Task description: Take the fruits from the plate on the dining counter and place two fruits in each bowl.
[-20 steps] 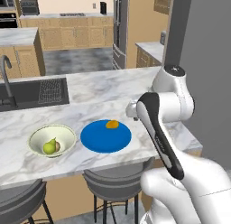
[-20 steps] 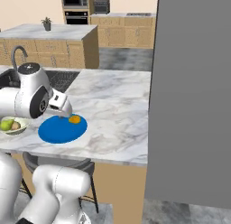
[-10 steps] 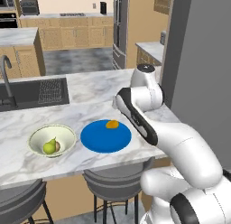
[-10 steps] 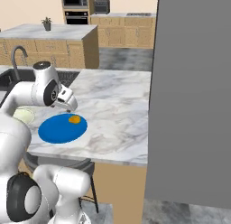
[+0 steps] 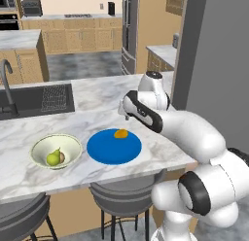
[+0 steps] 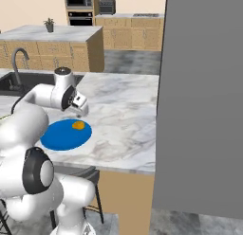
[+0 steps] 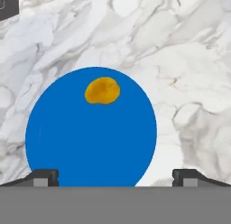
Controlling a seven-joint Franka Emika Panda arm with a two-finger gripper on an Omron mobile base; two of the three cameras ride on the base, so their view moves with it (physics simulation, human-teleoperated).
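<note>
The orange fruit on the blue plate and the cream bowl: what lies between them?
In the left base view, bare blue plate, then a strip of marble counter, separate the orange fruit from the cream bowl.

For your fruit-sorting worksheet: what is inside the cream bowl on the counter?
The cream bowl holds a yellow-green pear with a darker fruit touching it, half hidden behind the pear, kind unclear. The near wall doesn't hide the bowl's bottom.
</note>
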